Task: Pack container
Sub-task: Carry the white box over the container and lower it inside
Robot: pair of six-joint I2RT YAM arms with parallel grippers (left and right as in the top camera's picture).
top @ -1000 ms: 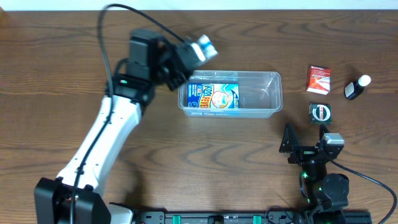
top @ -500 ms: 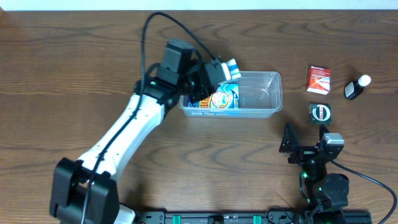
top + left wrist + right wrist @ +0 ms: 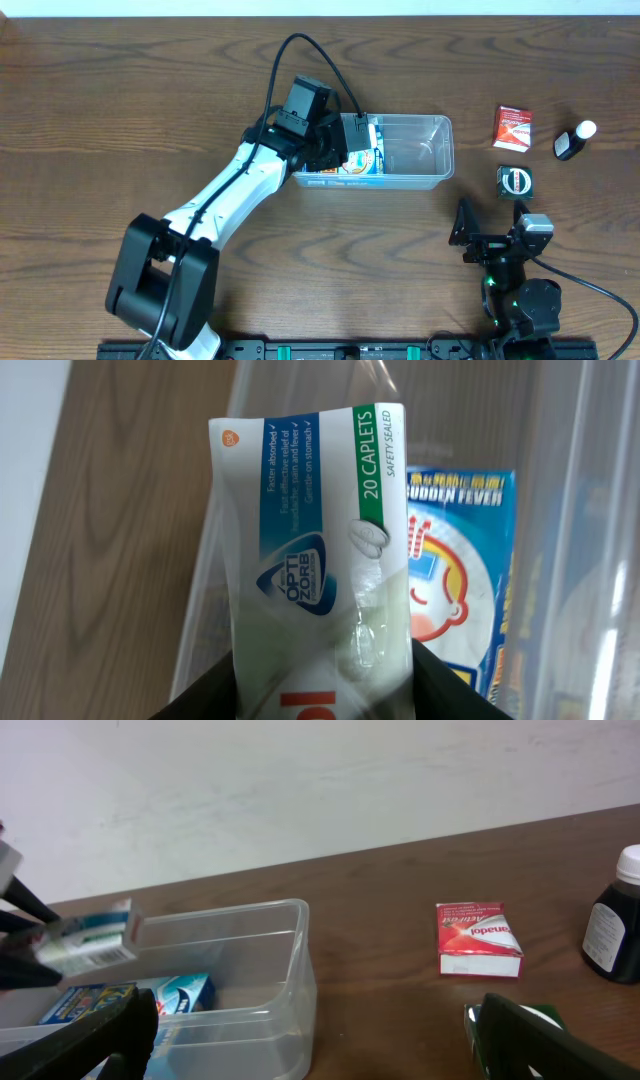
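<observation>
The container (image 3: 425, 150) is a clear plastic tub at the table's middle; it also shows in the right wrist view (image 3: 262, 970). A blue fever-patch box (image 3: 352, 162) lies in its left end, seen too in the left wrist view (image 3: 462, 580). My left gripper (image 3: 356, 133) is shut on a white, blue and green caplets box (image 3: 320, 540) and holds it over the tub's left end, above the blue box. My right gripper (image 3: 310, 1035) is open and empty, raised over the table's front, right of the tub.
A red and white box (image 3: 512, 128) and a small dark bottle with a white cap (image 3: 573, 141) sit at the right. A dark green box with a round label (image 3: 516, 181) lies just beyond my right gripper.
My left arm has swung right with the caplets box, from above the tub's back left edge down to over its left end. The right arm has not moved.
</observation>
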